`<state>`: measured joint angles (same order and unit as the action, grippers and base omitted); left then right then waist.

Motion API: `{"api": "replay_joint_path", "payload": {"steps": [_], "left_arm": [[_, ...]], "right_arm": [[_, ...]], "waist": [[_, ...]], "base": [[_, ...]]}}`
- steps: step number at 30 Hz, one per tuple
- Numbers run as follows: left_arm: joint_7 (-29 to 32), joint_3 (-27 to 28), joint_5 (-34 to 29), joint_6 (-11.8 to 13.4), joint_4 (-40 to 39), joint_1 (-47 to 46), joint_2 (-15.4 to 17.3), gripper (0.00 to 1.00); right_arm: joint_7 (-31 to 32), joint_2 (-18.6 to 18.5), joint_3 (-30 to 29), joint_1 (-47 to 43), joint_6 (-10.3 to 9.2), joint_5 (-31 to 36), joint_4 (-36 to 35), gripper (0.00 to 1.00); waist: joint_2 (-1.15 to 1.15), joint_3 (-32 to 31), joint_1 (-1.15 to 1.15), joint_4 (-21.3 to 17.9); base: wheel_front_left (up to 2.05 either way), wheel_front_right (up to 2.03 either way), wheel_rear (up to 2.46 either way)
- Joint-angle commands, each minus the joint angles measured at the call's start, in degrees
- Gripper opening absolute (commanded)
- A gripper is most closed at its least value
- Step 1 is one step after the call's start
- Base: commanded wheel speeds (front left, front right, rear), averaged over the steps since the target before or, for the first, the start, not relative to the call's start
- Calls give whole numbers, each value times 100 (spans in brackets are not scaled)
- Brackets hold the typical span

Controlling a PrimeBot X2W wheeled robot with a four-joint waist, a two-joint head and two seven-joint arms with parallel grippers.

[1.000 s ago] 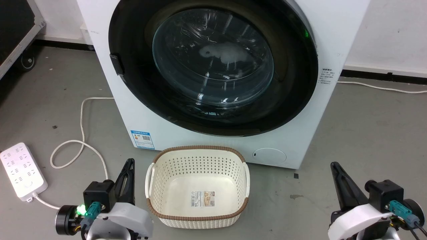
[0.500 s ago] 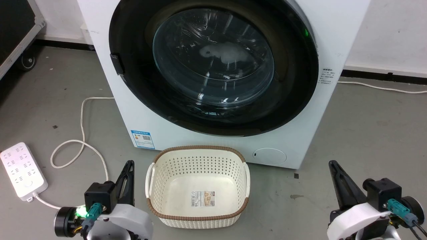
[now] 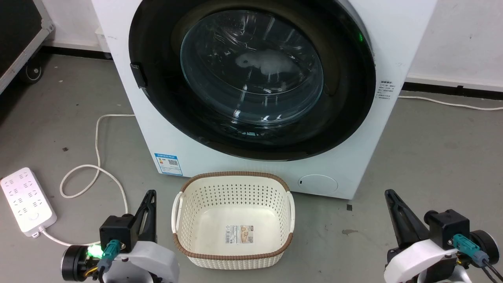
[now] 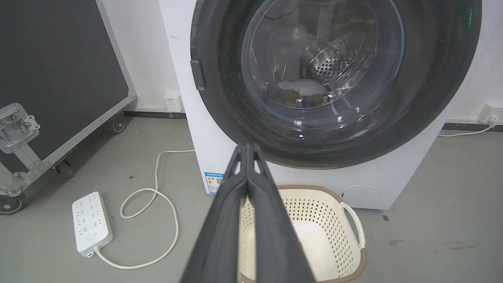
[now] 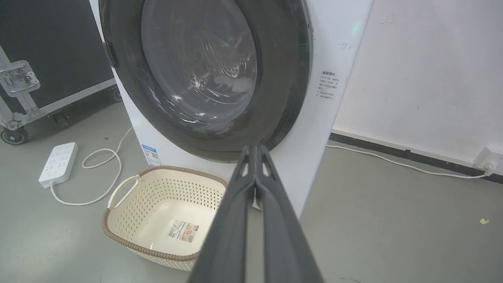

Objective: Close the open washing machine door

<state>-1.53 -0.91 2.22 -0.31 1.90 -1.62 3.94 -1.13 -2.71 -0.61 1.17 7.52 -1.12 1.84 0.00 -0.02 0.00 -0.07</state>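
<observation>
Head view, far left: a black wheeled case (image 3: 19, 35) stands by the wall, well apart from the work.
Power strip (image 3: 26, 202): lies flat on the floor at the left, and its white cable (image 3: 96, 157) loops back toward the machine, out of the arms' way.
Left gripper (image 3: 150, 193): low at the near left, fingers pressed together on nothing. It is parked just left of the basket, likely because nothing is left to push.
Handle (image 3: 136, 75): sits on the door's left edge, tight to the white front.
Washing machine door (image 3: 251, 74): the black rim lies against the front all round and looks closed. Whether the latch has caught cannot be told. A pale item shows behind the glass.
Basket (image 3: 235, 175): empty, on the floor just before the machine and below the door, so it does not block the swing.
Washing machine (image 3: 377, 129): stands far centre against the wall, with a blue label (image 3: 168, 164) at lower left and a round cap (image 3: 317, 184) at lower right.
Right gripper (image 3: 389, 192): low at the near right, clenched and empty, well apart from the door.
Change: both grippers sit almost where they were a second ago. The door, basket and strip are as they were, and the small shift of the whole picture is the camera's.
</observation>
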Motion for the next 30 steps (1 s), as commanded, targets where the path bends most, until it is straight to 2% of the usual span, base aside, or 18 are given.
{"api": "replay_joint_path", "payload": {"steps": [1,30], "left_arm": [[26,25,-60,20,-51,92,-40,0],[153,91,-222,31,-190,162,-106,0]], "right_arm": [[11,-15,17,-93,-3,36,-56,0],[113,-17,61,-117,-3,112,-184,0]], "waist": [[0,0,0,1],[0,2,0,7]], "base": [[0,0,0],[0,0,0]]}}
